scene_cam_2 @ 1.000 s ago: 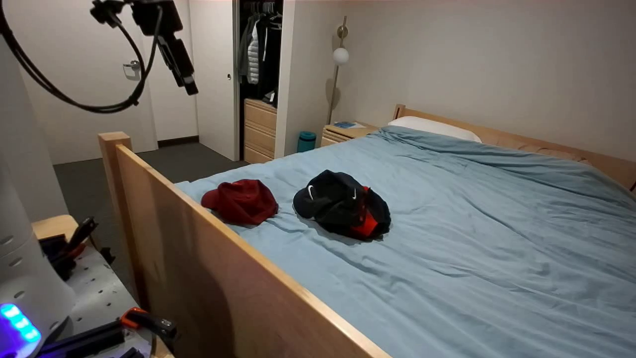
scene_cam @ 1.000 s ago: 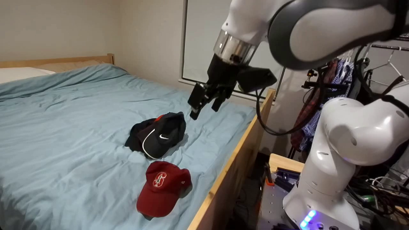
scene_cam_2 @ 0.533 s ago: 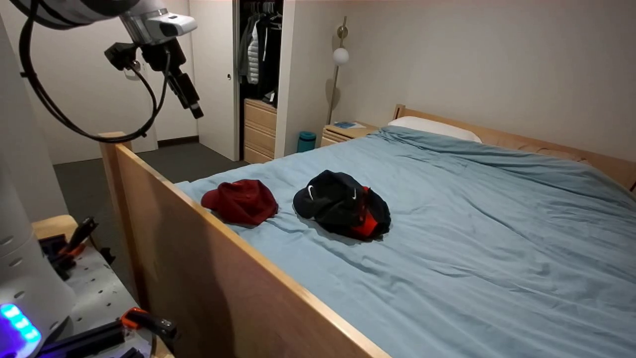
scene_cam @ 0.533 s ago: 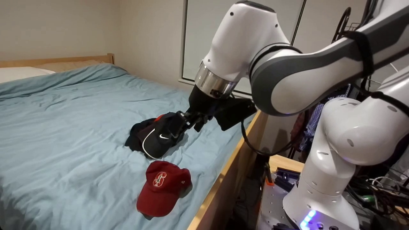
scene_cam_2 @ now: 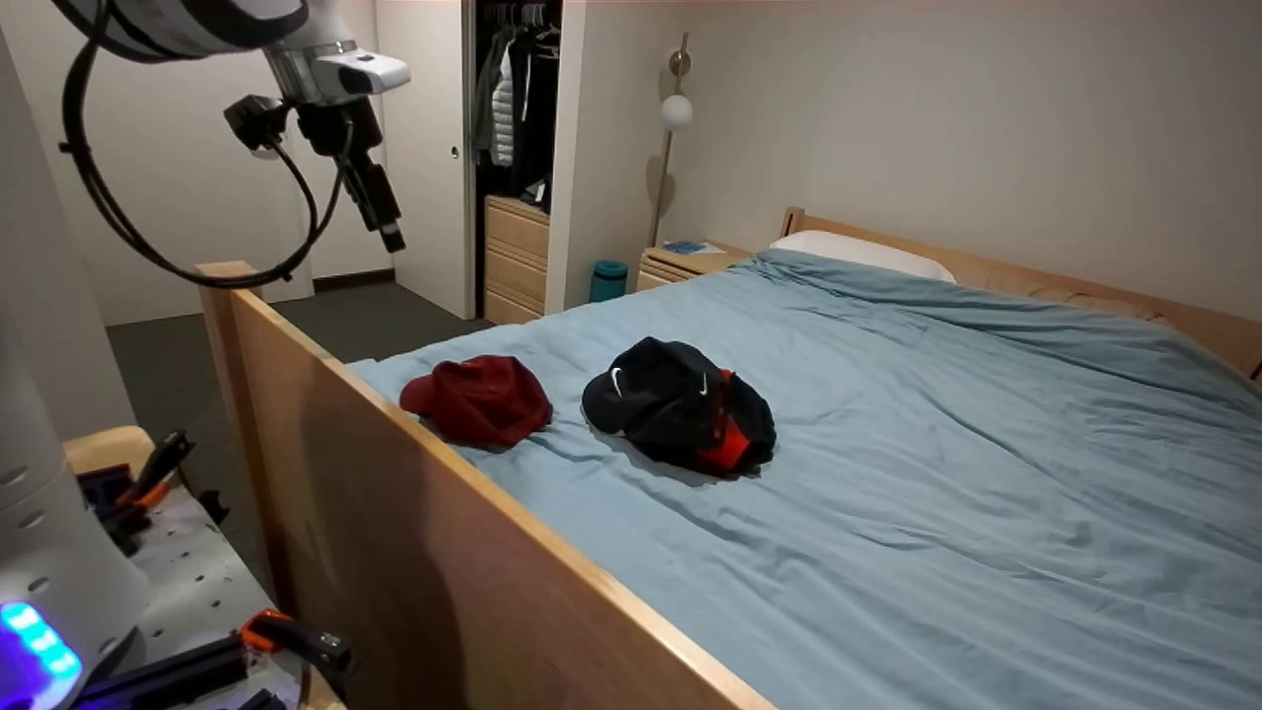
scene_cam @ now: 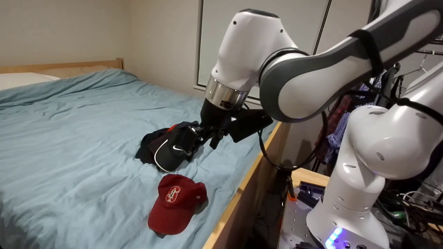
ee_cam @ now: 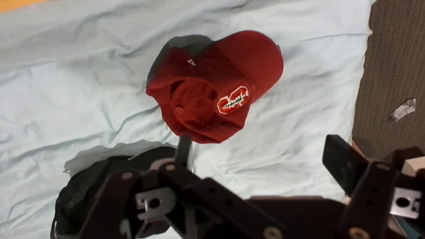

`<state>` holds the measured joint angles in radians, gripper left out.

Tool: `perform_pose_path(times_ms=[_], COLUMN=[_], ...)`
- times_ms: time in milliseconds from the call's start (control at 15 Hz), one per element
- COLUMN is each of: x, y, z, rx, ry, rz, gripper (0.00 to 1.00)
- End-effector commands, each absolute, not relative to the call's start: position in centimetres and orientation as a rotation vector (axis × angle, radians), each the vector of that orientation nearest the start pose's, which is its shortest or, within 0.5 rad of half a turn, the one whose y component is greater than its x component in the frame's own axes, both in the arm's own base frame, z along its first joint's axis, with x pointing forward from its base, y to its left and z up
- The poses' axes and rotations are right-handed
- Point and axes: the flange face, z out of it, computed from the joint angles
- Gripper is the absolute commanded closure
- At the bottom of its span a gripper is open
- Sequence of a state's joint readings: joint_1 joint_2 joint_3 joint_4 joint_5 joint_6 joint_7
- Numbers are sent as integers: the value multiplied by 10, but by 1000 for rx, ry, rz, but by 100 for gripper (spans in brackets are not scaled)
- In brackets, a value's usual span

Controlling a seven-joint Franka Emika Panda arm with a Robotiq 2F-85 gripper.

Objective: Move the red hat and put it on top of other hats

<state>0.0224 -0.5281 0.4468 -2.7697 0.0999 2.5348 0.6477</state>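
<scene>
The red hat (scene_cam: 174,207) lies on the bed with its curved brim and white-edged logo showing. It also appears in an exterior view (scene_cam_2: 483,399) and in the wrist view (ee_cam: 262,63), where its crown looks dented. The other hats (scene_cam: 173,154), a black heap with white trim and some red, lie beside it. They show in an exterior view (scene_cam_2: 661,394) and at lower left in the wrist view (ee_cam: 86,192). My gripper (ee_cam: 258,146) is open and empty. It hangs above the bed in both exterior views (scene_cam: 201,148) (scene_cam_2: 393,240), overlapping the black hats in one picture.
The wooden footboard (scene_cam: 242,193) stands between the robot base and the bed; it also shows in an exterior view (scene_cam_2: 493,513). The blue bedsheet (scene_cam_2: 937,513) is wrinkled. Clamps (scene_cam_2: 296,636) sit on the robot's table. Beyond the bed edge is dark floor (ee_cam: 391,66).
The arm and open gripper have come down toward the bed, mostly in the earlier half second, then slightly more. The red hat and the black hats have not moved.
</scene>
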Motion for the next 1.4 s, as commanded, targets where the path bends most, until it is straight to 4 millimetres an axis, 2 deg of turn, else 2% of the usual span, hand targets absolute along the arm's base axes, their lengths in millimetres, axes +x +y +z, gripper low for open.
perform_pose_path(times_ms=[0, 267, 533, 733, 800, 1000, 1333], x=[385, 417, 438, 441, 440, 443, 462], y=[149, 145, 151, 154, 152, 152, 126], z=[339, 304, 287, 286, 285, 284, 242], rx=[-3119, -3097, -3095, -3105, -3096, -3107, -3144], ry=[482, 438, 255, 195, 238, 225, 259], rz=[-199, -2, -6, -127, -54, -126, -10], gripper=[0, 0, 0, 0, 0, 0, 0])
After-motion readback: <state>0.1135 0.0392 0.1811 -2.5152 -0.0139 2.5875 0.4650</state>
